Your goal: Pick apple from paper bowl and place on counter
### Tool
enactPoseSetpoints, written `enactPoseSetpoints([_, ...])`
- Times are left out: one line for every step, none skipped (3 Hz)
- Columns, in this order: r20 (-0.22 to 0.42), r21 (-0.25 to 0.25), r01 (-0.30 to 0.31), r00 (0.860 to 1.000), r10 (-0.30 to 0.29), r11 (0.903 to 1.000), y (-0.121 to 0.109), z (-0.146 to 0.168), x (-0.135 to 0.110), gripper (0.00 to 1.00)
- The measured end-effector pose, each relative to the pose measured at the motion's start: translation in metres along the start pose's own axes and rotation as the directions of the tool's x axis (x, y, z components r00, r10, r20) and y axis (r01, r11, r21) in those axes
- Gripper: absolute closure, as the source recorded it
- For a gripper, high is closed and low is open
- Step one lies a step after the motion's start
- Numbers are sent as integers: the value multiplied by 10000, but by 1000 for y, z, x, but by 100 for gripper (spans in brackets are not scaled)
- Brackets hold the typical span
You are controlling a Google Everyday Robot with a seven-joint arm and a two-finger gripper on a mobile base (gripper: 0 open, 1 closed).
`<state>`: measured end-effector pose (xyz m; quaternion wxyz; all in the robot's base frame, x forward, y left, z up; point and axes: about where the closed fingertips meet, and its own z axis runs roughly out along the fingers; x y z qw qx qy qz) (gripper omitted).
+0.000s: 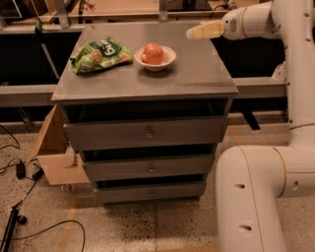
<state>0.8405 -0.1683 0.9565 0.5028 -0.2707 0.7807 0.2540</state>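
The red-orange apple (153, 53) sits in the white paper bowl (155, 64) near the middle back of the grey counter (187, 74). My gripper (193, 33) is up and to the right of the bowl, above the counter's back right part, pointing left. It is clear of the bowl and the apple, with nothing seen in it.
A green snack bag (101, 54) lies on the counter left of the bowl. The cabinet has three drawers (147, 133) below. A cardboard box (54, 152) stands on the floor at the left, with cables (19, 172) near it. A light wooden surface (123, 7) runs behind.
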Motion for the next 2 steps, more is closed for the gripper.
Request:
enactPoseSetpoints([4,1205,-1160,9932,1168,9859,-45,-64,16,0])
enactPoseSetpoints([3,1204,-1161,9931,1169,9859,-45,-63,16,0])
